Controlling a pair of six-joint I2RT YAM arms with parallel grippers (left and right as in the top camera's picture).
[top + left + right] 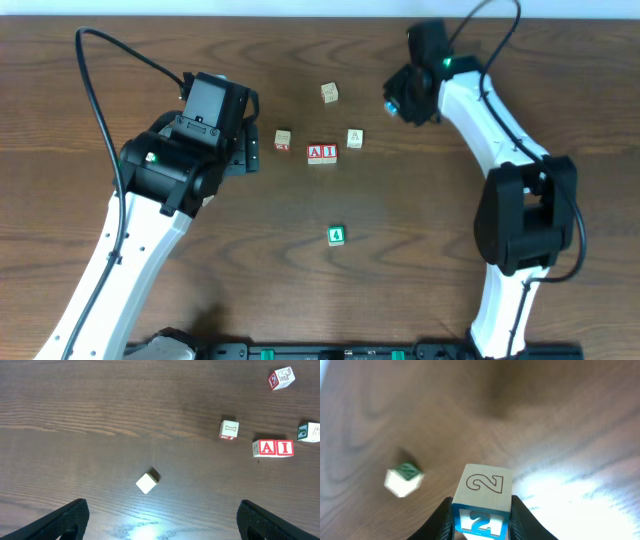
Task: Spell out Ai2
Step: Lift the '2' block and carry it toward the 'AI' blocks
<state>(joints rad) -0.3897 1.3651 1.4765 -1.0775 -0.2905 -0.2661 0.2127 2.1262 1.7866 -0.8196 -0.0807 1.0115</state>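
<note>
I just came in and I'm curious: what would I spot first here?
The right gripper pinching the blue 2 cube between its fingers fills the right wrist view. In the middle of the overhead view, the red A cube and red I cube sit side by side, reading AI.

We see even, moderately bright light from above on the surface (300, 290); shadows soft and short. Left wrist view is sharp, with a white glare patch at bottom centre. Right wrist view: heavy glare at right, a dim patch up top, 2 cube (482, 485) sharp, green cube (404, 480) blurred.
</note>
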